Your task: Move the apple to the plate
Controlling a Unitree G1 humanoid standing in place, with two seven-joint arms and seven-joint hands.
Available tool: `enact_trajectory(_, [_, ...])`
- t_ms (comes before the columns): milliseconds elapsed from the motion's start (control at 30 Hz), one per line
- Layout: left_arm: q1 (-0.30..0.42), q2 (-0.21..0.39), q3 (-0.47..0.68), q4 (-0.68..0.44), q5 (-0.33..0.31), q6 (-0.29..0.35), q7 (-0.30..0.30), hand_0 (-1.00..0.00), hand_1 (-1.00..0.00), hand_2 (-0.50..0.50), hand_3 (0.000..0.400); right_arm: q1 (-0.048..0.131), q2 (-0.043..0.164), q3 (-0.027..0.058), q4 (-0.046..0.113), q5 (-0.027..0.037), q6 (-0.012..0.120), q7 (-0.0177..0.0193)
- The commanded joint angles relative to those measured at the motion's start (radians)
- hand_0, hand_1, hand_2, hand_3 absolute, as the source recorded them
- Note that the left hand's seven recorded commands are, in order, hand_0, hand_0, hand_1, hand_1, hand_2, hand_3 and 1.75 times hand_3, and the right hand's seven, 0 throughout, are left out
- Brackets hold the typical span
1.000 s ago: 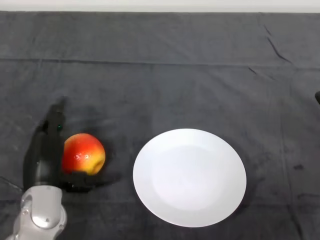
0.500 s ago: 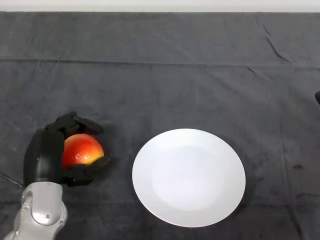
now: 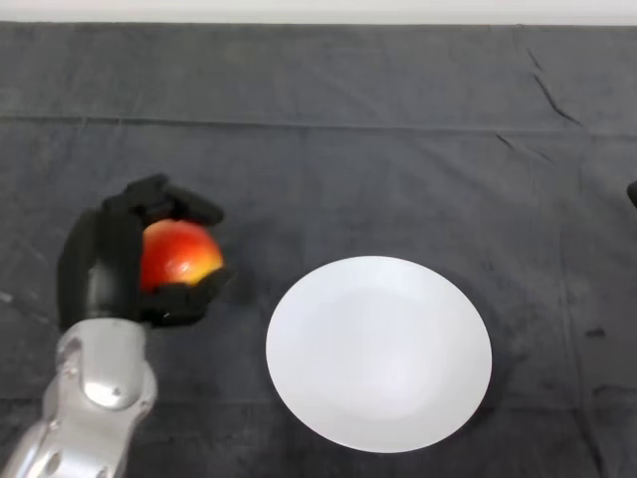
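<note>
A red and yellow apple [image 3: 179, 255] sits in my left hand [image 3: 105, 267] at the left of the head view. The black fingers [image 3: 164, 199] curl over its top and the thumb [image 3: 184, 296] wraps under it. The hand holds the apple above the dark cloth, to the left of the plate. The white round plate [image 3: 378, 351] lies flat on the cloth right of centre, with nothing on it. The apple's left side is hidden by the palm.
The dark cloth [image 3: 338, 149] covers the whole table and has a few creases at the back right. The silver-grey forearm [image 3: 95, 408] comes in from the lower left corner.
The fingers closed round the apple, and the hand has since risen and moved up the view with the apple in it. The plate has not moved.
</note>
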Motion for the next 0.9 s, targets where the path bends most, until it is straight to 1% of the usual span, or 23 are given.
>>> enact_trajectory(33, [-0.05,-0.014,-0.031,-0.028,0.035,0.001,0.027,-1.0,-1.0,0.0,0.4,-0.01,-0.023,-0.0055,-0.017,0.0034,-0.007,-0.005])
enact_trajectory(133, [-0.071,-0.036,-0.095,0.004,0.042,-0.013,0.057,-1.0,-1.0,0.0,0.4,-0.011,-0.023,-0.0056,-0.016,0.0035,-0.007,-0.0048])
enact_trajectory(233, [-0.096,-0.053,-0.157,0.035,0.034,-0.021,0.077,-1.0,-1.0,0.0,0.4,-0.011,-0.024,-0.0056,-0.016,0.0036,-0.007,-0.0045])
enact_trajectory(533, [-0.179,-0.086,-0.338,0.126,-0.038,-0.044,0.106,-1.0,-1.0,0.0,0.4,-0.012,-0.025,-0.0058,-0.013,0.0036,-0.006,-0.0035])
enact_trajectory(700, [-0.219,-0.09,-0.417,0.172,-0.091,-0.066,0.101,-1.0,-1.0,0.0,0.4,-0.013,-0.025,-0.006,-0.011,0.0036,-0.006,-0.0029])
enact_trajectory(900, [-0.25,-0.089,-0.486,0.211,-0.142,-0.092,0.086,-1.0,-1.0,0.0,0.4,-0.013,-0.026,-0.0061,-0.01,0.0036,-0.006,-0.0022])
